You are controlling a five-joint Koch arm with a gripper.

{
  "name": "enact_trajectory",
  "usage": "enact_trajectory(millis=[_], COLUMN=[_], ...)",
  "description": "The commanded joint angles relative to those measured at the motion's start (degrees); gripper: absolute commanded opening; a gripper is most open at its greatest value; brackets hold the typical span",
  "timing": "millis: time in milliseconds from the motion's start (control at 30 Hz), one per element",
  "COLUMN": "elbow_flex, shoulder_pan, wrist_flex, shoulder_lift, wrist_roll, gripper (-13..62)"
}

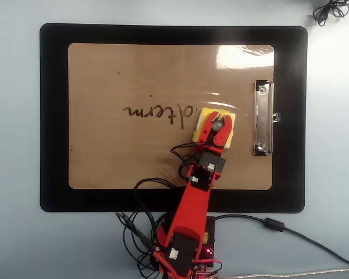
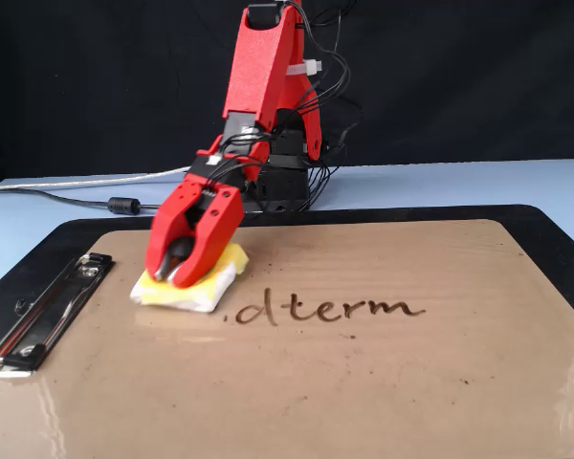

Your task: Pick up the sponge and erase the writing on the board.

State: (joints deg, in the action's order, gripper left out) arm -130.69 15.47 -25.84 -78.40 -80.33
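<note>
Yellow sponge (image 1: 227,119), one only, white along its lower edge in the fixed view (image 2: 187,292); its top centre is covered by the tool. It lies flat on the board (image 1: 134,157), toward 3 o'clock of the board's middle in the overhead view, between the writing and the clip.

One red tool (image 1: 219,124), reaching in from 6 o'clock, is clenched on the sponge, its jaws pressed down into the top face (image 2: 177,260).

One board, tan-brown, glossy, glare at its 1 o'clock corner, with one silver clip (image 1: 263,118) at the 3 o'clock end.

One line of writing (image 1: 157,113): dark brown cursive, reading ".dterm" in the fixed view (image 2: 330,309).

One black mat (image 1: 52,116) sits under the board on a pale blue worktop (image 1: 11,139).
</note>
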Motion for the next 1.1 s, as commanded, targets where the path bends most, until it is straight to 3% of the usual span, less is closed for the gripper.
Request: enact_trajectory(millis=[0,100,267,333,500,600,833,900,1067], elbow_flex=[7.91,12.22,-7.38,-8.53,9.84,15.64,-9.05,-6.33,24.35], shoulder_pan=[-1.76,-3.87,-5.19,-6.94,-11.16,-13.71,-16.44,-16.96,-17.05], wrist_flex=[-1.67,-0.88,-0.62,-0.62,-0.70,-0.53,-0.88,-1.41,-0.79], shoulder_lift=[7.47,10.20,-6.77,-8.17,9.49,14.24,-6.94,-2.46,21.71], wrist_roll=[-5.36,-5.63,-8.88,-10.28,-11.60,-11.78,-14.50,-14.50,-14.15], gripper=[-8.1,-8.0,-8.1,-8.1,-8.1,-8.1,-8.1,-8.1,-8.0])
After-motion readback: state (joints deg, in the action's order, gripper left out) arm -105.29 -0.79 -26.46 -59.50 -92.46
